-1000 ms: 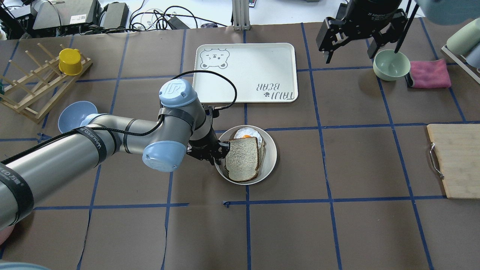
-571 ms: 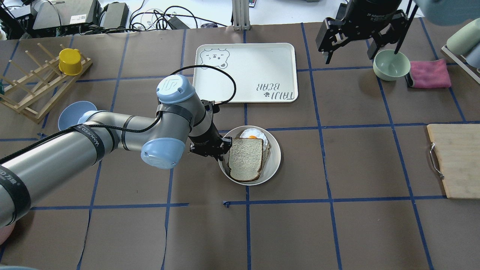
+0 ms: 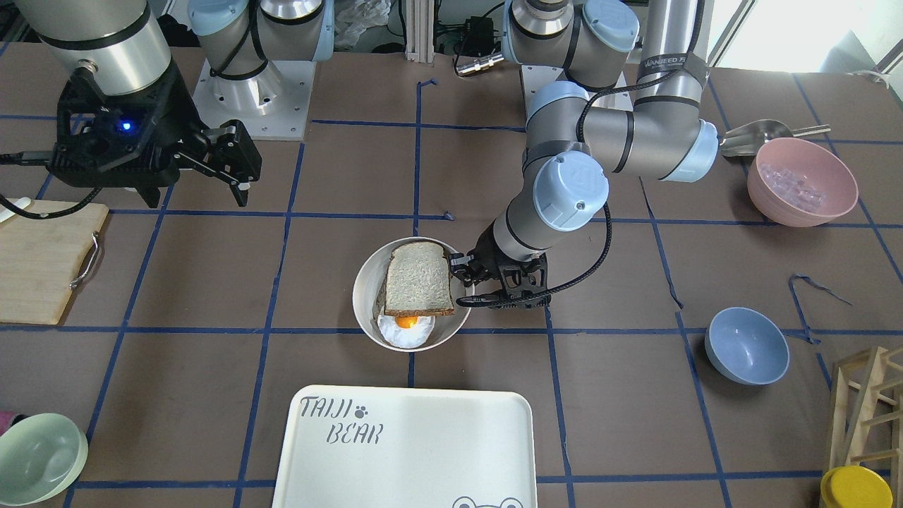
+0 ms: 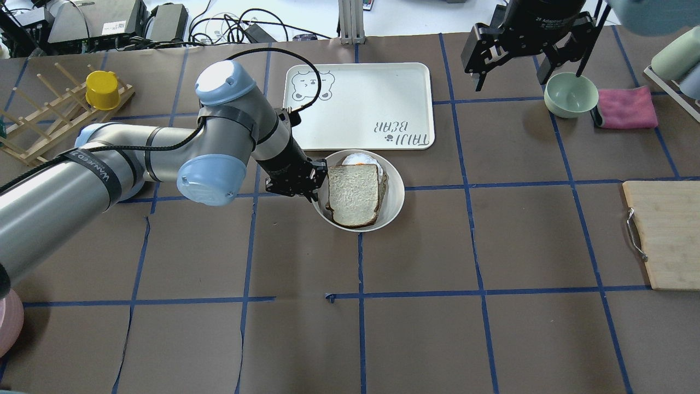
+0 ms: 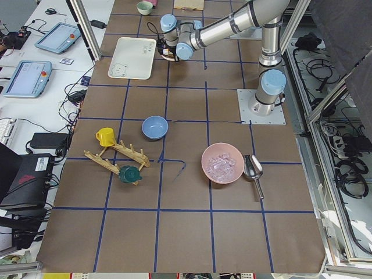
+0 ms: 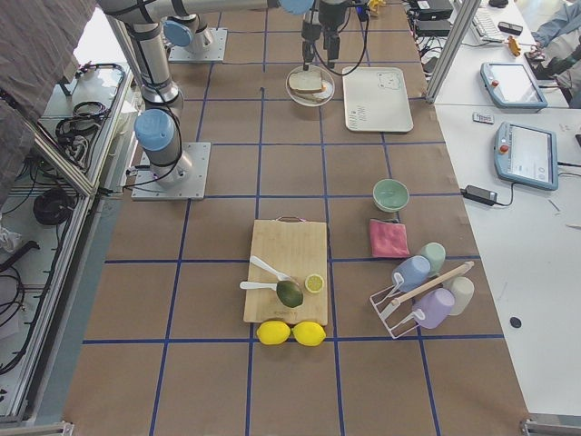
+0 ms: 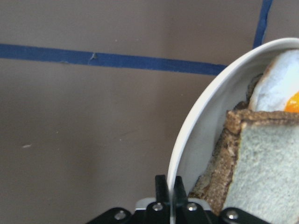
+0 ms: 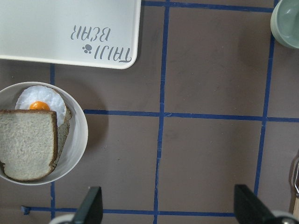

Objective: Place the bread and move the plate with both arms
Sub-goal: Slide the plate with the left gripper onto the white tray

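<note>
The left arm's fingers (image 7: 161, 192) pinch the rim of the plate (image 4: 397, 189), which is just beside the tray (image 4: 361, 104). It rides clear of the surface. The bread (image 4: 354, 192) lies on the plate, over a fried egg (image 4: 358, 160) and a second slice. With only one edge held, I'd keep the plate level and go slowly, or the stack may slide. The right arm's fingers (image 8: 89, 205) hang spread, well apart from it, near a green bowl (image 4: 570, 94).
</note>
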`<action>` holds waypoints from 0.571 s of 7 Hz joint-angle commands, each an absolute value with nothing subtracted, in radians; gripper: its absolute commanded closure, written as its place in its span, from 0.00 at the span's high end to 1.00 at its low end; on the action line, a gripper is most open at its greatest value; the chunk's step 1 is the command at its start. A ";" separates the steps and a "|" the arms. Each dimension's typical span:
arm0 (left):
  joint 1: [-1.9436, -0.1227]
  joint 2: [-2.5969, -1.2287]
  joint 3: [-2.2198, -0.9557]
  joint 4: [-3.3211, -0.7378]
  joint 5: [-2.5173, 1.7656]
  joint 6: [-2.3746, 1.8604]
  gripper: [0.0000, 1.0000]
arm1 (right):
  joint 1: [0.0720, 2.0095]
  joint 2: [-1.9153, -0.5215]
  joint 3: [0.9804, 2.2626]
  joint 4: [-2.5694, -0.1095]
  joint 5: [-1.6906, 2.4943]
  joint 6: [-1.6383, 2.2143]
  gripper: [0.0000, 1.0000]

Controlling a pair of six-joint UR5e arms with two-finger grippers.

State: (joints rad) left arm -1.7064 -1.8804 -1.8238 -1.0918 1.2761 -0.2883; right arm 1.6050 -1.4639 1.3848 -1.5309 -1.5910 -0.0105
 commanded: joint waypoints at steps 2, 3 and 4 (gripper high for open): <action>-1.654 -1.939 -1.688 -1.103 1.232 -0.288 0.00 | 1.632 -1.463 1.377 -1.529 -1.580 0.021 1.00; -1.652 -1.995 -1.598 -1.109 1.233 -0.288 0.00 | 1.632 -1.456 1.382 -1.531 -1.580 0.020 1.00; -1.652 -2.069 -1.512 -1.109 1.232 -0.284 0.00 | 1.632 -1.456 1.384 -1.532 -1.577 0.018 1.00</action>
